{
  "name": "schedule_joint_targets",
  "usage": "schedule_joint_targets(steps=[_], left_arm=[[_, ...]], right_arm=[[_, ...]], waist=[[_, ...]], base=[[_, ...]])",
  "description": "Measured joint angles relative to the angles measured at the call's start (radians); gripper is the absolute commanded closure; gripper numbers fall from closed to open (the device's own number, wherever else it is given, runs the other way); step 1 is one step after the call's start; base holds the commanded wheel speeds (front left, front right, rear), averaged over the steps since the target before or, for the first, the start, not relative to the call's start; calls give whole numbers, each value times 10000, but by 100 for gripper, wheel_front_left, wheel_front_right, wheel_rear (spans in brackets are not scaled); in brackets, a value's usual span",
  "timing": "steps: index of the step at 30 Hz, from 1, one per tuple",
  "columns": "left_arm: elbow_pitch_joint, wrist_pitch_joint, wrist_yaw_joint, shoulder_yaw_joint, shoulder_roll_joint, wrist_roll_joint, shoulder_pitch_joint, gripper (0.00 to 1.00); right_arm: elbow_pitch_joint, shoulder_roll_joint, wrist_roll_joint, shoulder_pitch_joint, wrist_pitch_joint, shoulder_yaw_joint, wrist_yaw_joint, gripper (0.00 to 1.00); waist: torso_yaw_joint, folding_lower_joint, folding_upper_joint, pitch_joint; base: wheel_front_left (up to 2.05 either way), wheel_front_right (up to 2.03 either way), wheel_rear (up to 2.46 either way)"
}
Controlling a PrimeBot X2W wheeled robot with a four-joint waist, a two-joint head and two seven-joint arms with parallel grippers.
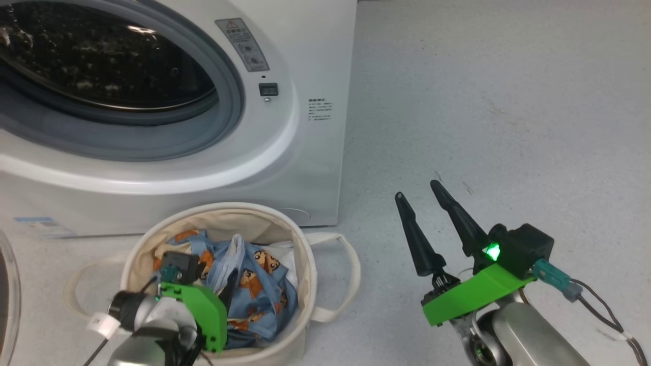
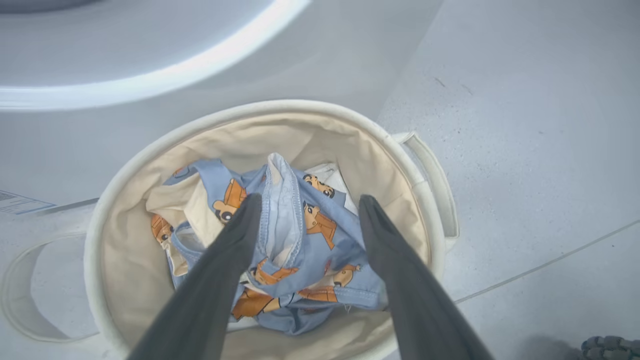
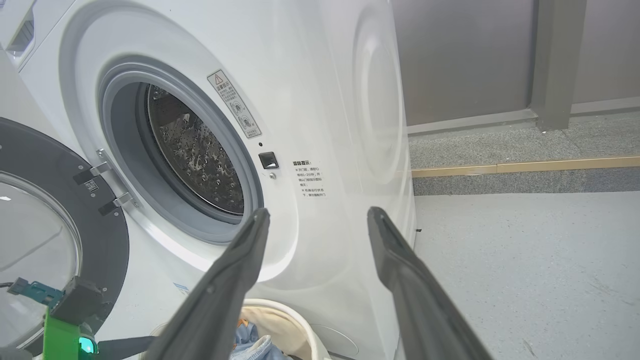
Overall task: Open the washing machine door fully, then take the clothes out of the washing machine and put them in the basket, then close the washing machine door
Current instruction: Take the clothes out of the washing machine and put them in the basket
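The washing machine (image 1: pixel 305 76) stands at the upper left, and its steel drum (image 1: pixel 101 61) shows no fabric. Its door (image 3: pixel 50 225) hangs swung open at the left, black rim and glass facing out; a sliver of the glass (image 1: pixel 7 295) shows at the head view's left edge. Below the machine sits the basket (image 1: pixel 229 207), with the light blue bear-print clothes (image 1: pixel 254 284) bunched inside. My left gripper (image 2: pixel 310 200) reaches down into the basket (image 2: pixel 280 105), open, its fingers either side of a raised fold of the clothes (image 2: pixel 320 225). My right gripper (image 1: pixel 417 190) hovers open over the floor, right of the basket.
Grey floor (image 1: pixel 508 101) stretches to the right of the machine. In the right wrist view a raised step with a brass strip (image 3: pixel 525 165) and a dark wall (image 3: pixel 475 60) lie behind the machine (image 3: pixel 340 100). A loop handle (image 1: pixel 351 264) sticks out from the basket's right side.
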Motion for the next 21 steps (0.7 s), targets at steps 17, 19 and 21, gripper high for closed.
schedule_joint_targets(steps=[17,19,21], left_arm=[[-8111,-255,899,4462,1310,1774,3265,0],[-8761,-255,899,4750,1404,1908,3549,0],[-9049,-255,899,4865,1459,1977,3669,0]], right_arm=[[178,-12,4,323,-2,-50,0,0],[232,-13,4,340,-2,-15,0,0],[253,-13,4,353,-2,2,0,0]], waist=[[800,0,0,-727],[914,0,0,-836],[972,0,0,-887]], base=[[0,0,0],[0,0,0],[0,0,0]])
